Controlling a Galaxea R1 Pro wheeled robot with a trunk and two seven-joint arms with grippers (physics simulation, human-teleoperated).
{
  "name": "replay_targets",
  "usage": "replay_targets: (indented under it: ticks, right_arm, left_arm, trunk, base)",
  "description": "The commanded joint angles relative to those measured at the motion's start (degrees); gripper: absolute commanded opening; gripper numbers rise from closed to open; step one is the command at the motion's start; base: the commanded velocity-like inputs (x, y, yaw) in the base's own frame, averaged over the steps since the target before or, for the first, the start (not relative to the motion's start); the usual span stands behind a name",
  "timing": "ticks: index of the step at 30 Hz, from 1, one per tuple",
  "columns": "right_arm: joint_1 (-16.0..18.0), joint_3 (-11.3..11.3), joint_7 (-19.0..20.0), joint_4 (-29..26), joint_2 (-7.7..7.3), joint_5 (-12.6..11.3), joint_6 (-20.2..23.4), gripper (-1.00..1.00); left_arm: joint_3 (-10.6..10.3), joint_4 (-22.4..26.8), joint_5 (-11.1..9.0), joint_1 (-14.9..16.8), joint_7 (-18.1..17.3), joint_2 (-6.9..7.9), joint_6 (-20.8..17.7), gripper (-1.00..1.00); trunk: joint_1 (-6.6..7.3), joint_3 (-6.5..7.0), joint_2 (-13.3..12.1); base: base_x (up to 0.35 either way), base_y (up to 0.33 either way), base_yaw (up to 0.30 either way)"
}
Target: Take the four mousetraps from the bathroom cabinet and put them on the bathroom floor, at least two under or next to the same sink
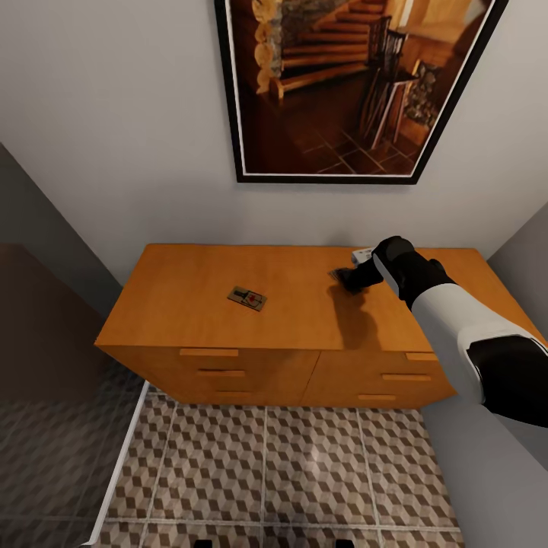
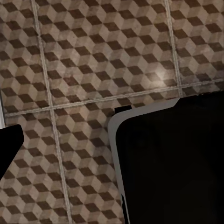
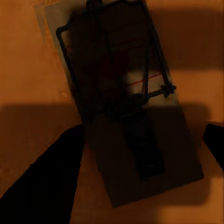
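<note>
The low orange-brown cabinet (image 1: 190, 281) stands against the wall, its drawers shut. One mousetrap (image 1: 247, 297) lies flat on the left part of its top. My right gripper (image 1: 344, 278) is down on the top's right part, over a second mousetrap (image 3: 126, 79). In the right wrist view that trap lies between my two dark fingers (image 3: 46, 182), which stand open on either side of its board. The patterned bathroom floor (image 1: 266, 472) spreads in front of the cabinet. In the left wrist view a dark shape (image 2: 9, 147) at the edge may be a finger.
A large framed picture (image 1: 350, 84) hangs above the cabinet. A small pale flat thing (image 1: 359, 254) peeks out behind my right wrist. Walls close in on both sides of the cabinet. A black, white-rimmed body (image 2: 172, 163) hangs over the tiles (image 2: 93, 56).
</note>
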State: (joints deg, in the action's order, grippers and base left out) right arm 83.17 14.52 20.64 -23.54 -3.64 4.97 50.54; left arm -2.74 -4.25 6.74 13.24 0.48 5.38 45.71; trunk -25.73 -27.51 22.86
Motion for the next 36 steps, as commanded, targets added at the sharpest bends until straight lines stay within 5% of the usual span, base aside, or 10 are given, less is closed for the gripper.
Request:
replay_targets:
  ticks: [1, 36]
  right_arm:
    - [-0.02, 0.16, 0.54, 0.48, -0.05, -0.67, 0.35, -1.0]
    - [-0.02, 0.04, 0.54, -0.15, 0.01, -0.69, 0.35, -1.0]
  left_arm:
    - [-0.25, -0.23, 0.02, 0.11, 0.05, 0.0, 0.34, 1.0]
    - [-0.25, -0.23, 0.02, 0.11, 0.05, -0.01, 0.34, 1.0]
  trunk:
    - [-0.05, -0.09, 0.06]
    - [-0.05, -0.09, 0.06]
  base:
    - [0.0, 0.0, 0.0]
    - [0.0, 0.0, 0.0]
